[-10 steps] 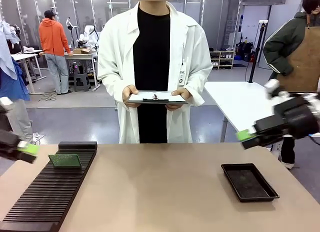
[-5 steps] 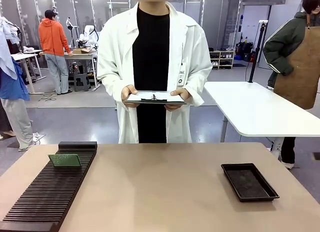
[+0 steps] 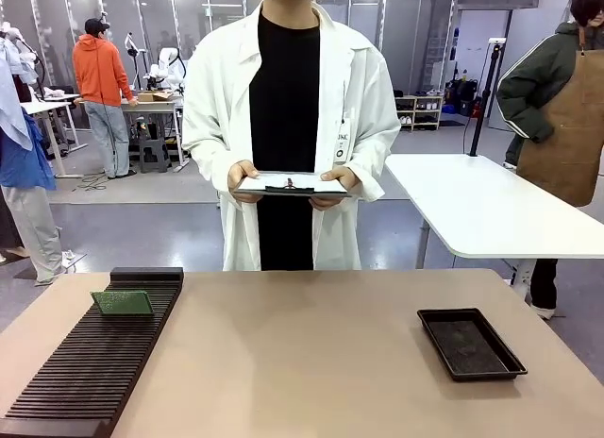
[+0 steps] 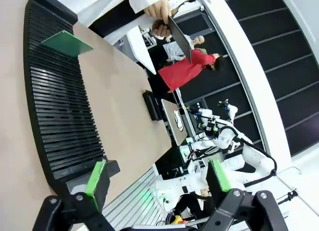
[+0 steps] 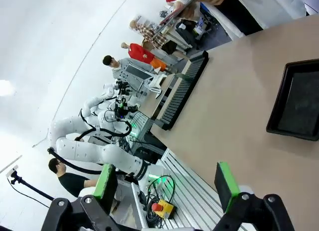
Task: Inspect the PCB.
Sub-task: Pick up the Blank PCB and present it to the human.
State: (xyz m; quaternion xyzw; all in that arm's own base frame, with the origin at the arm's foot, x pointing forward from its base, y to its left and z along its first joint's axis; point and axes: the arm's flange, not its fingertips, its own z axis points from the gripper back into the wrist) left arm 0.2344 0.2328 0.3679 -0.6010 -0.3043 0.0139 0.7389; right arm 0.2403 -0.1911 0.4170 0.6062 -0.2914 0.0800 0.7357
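Note:
The PCB (image 3: 122,303) is a small green board standing in a slot near the far end of the black slotted rack (image 3: 94,362) on the table's left. The left wrist view has the PCB (image 4: 66,43) at its upper left, far from my left gripper (image 4: 158,178), whose jaws stand open with nothing between them. My right gripper (image 5: 167,184) is open too and holds nothing; it looks across the table from well off its edge.
A shallow black tray (image 3: 470,344) lies at the table's right, and its rim (image 5: 279,101) shows in the right wrist view. A person in a white coat stands at the far side holding a clipboard (image 3: 291,183) in both hands. Bare tabletop (image 3: 302,353) lies between rack and tray.
Both grippers, at the left and right edges of the front view a second ago, have drawn back out of it. The PCB, rack and tray have not moved.

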